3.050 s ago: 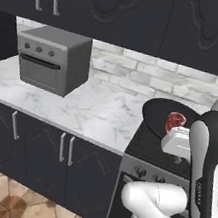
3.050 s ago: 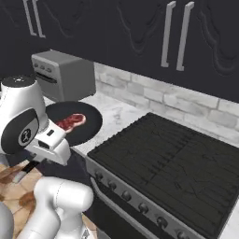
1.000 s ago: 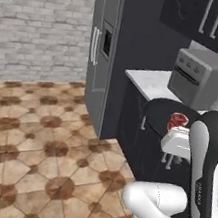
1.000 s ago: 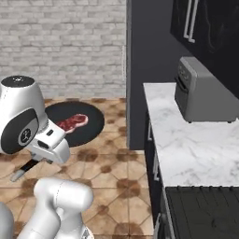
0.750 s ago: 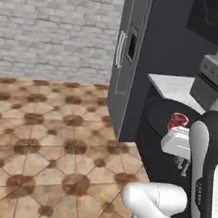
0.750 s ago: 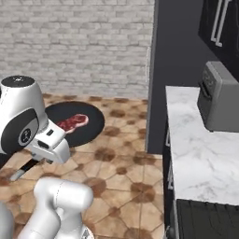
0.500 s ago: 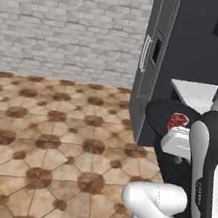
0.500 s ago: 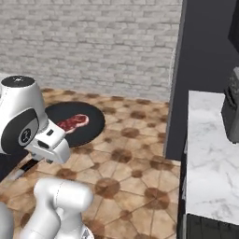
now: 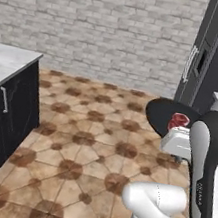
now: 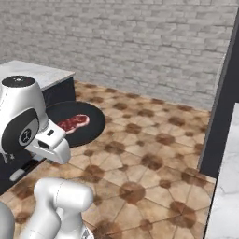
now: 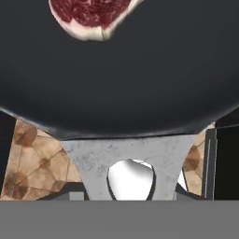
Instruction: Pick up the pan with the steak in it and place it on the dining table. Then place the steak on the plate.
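The black pan (image 9: pixel 162 114) hangs level in the air over the tiled floor, held by its handle in my gripper (image 9: pixel 178 143), which is shut on it. The red marbled steak (image 9: pixel 179 120) lies in the pan near the hand. From the right base view the pan (image 10: pixel 85 125) sits in front of my gripper (image 10: pixel 48 143), with the steak (image 10: pixel 73 122) flat inside it. In the hand view the pan (image 11: pixel 140 70) spans the top, the steak (image 11: pixel 91 14) lies near its middle, and the grey handle (image 11: pixel 93 156) runs down to my gripper (image 11: pixel 130 196). The dining table and the plate are out of view.
A marble counter on dark cabinets (image 9: pixel 5 90) stands at the left, also seen as the counter (image 10: pixel 39 73) behind my arm. A tall dark fridge (image 9: pixel 213 63) rises at the right. Another marble counter edge (image 10: pixel 228 186) is at the lower right. Brown tiled floor (image 9: pixel 84 147) and a brick wall (image 10: pixel 140 42) lie ahead.
The whole picture has swung as the base turned: the stove, the toaster oven and the kitchen counter slid out, and floor and brick wall came in. The pan stays held with the steak in it.
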Tool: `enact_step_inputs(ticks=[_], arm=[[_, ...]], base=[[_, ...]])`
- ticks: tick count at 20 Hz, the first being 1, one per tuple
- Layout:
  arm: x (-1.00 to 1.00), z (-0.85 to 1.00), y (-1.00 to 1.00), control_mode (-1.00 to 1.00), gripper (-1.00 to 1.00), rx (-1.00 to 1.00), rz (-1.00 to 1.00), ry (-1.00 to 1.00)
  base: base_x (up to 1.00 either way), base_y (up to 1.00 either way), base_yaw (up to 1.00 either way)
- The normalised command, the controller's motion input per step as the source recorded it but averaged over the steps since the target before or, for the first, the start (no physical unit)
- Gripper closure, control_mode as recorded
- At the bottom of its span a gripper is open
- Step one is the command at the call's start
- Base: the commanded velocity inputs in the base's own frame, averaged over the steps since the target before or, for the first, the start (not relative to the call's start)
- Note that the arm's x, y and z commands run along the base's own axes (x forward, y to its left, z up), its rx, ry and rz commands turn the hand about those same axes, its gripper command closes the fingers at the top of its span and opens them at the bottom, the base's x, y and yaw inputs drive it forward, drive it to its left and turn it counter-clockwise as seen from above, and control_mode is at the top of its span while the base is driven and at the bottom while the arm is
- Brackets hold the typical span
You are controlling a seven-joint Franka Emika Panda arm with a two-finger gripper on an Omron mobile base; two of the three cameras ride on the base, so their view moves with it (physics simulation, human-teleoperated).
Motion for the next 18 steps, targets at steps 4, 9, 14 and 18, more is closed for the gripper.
enact_step_inputs(ticks=[4,9,14,18], arm=[[0.0,0.0,0.0,1.0,1.0,0.0,0.0,0.0],[0.0,0.0,0.0,1.0,1.0,0.0,0.0,0.0],[0.0,0.0,0.0,1.0,1.0,0.0,0.0,0.0],[0.0,0.0,0.0,1.0,1.0,0.0,0.0,0.0]], base=[[-0.1,0.13,0.44],[-0.08,0.01,0.49],[-0.09,0.0,0.5],[-0.06,0.0,0.5]])
